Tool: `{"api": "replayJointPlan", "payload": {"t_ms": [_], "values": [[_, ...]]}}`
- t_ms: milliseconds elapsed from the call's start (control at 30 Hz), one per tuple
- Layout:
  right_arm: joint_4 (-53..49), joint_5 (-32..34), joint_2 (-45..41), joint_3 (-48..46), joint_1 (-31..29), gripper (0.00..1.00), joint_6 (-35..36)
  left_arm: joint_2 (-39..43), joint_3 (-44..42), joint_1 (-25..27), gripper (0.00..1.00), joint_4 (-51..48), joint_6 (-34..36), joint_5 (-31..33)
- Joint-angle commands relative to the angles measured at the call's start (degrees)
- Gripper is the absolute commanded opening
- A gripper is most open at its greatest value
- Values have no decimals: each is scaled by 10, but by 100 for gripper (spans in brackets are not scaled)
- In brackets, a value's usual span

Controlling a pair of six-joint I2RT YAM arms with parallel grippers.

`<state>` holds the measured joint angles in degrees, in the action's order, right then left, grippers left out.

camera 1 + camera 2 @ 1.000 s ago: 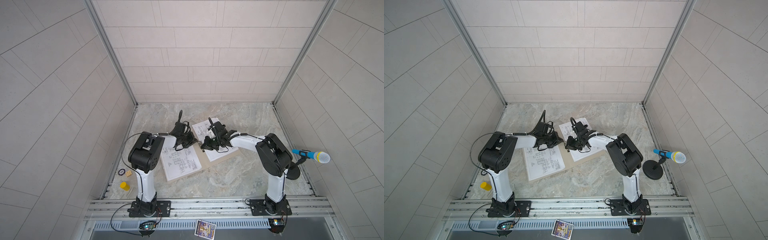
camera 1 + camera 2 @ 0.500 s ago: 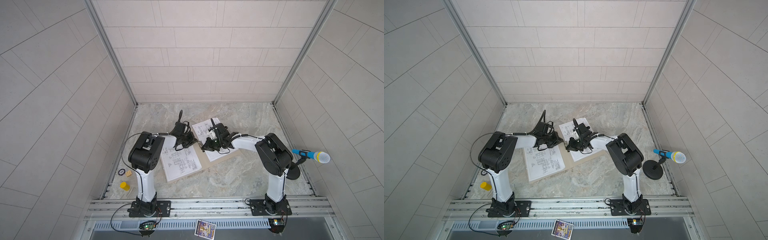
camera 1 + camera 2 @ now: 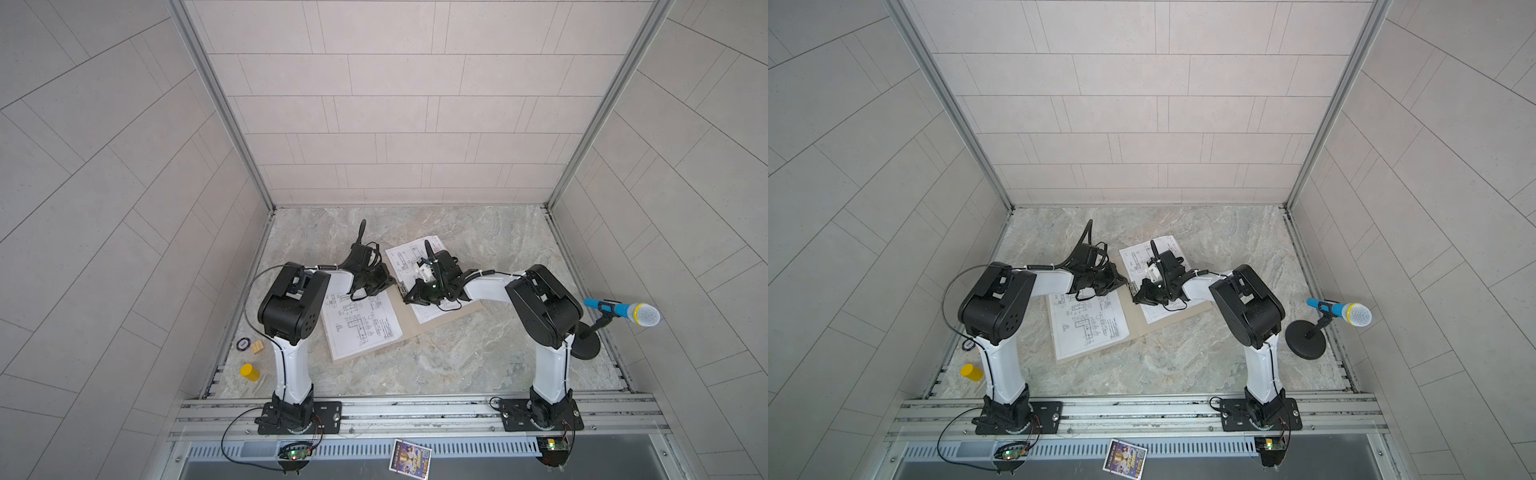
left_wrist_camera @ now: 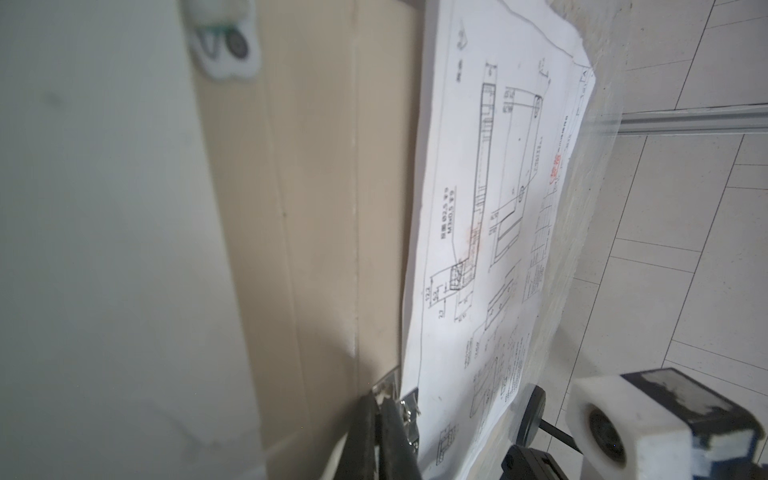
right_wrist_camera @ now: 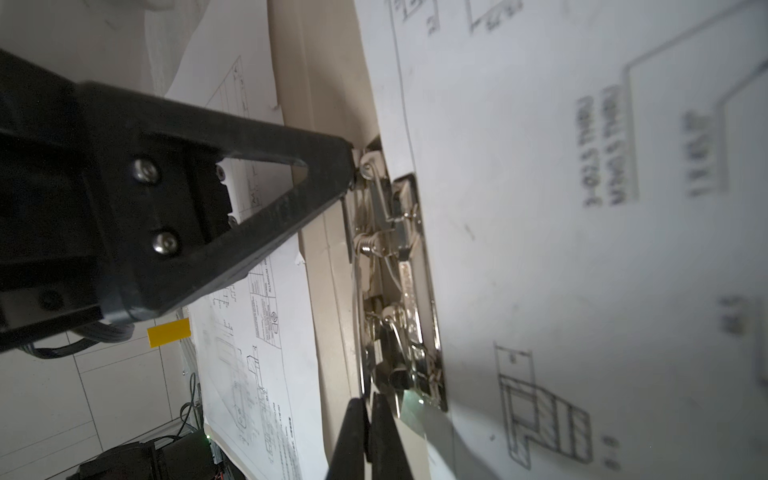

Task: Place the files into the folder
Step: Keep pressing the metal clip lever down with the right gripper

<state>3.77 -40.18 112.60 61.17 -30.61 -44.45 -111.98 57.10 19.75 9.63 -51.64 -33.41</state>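
Centre of both top views, open folder [image 4: 324, 208], files [image 3: 361, 328] on both halves, left gripper [image 4: 377, 401] and right gripper [image 5: 369, 405] fully closed, empty, tips at opposite ends of spine clip [image 5: 399, 266].

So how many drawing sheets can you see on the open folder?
2: one sheet on the folder's half nearer the left arm, another sheet on the half nearer the right arm. More may lie stacked beneath them.

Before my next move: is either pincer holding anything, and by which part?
Nothing appears held: left pincer and right pincer are shut, tips at opposite ends of the metal clip on the folder.
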Motion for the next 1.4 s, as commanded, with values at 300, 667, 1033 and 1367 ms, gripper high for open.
{"api": "replayJointPlan", "payload": {"t_ms": [300,667,1033,1367], "values": [[-58,73,69,-46,19,0,25,-26,9,1,3,-29,21,8],[-32,68,96,-62,20,0,34,-31,20,1,3,-39,22,13],[-61,94,113,-47,12,0,54,-24,22,3,3,-46,18,27],[-138,167,118,-17,11,0,71,-21,21,4,3,-36,12,16]]}}
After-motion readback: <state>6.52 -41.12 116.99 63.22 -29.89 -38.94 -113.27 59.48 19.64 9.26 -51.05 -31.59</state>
